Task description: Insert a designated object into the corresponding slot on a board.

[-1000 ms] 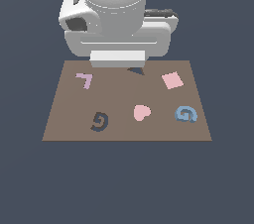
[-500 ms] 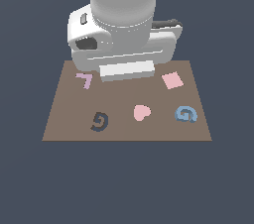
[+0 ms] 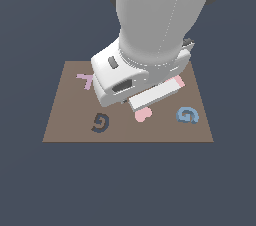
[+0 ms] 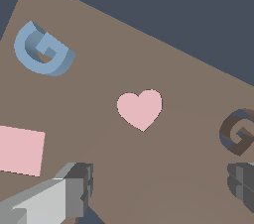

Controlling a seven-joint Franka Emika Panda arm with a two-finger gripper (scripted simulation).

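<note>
While our gripper is hanging with its jaws apart, we are counting one blue G piece, one G-shaped slot, one pink heart, one pink square.

A flat brown board lies on the dark blue-grey floor.

The big white arm leans in from above, its bulky wrist housing tilted and hanging low over the middle of the tabletop. In the wrist view the hand faces down, its two grey fingers spread wide apart with nothing between them. Neither fingertip touches anything; the hand hovers just above the surface.
</note>
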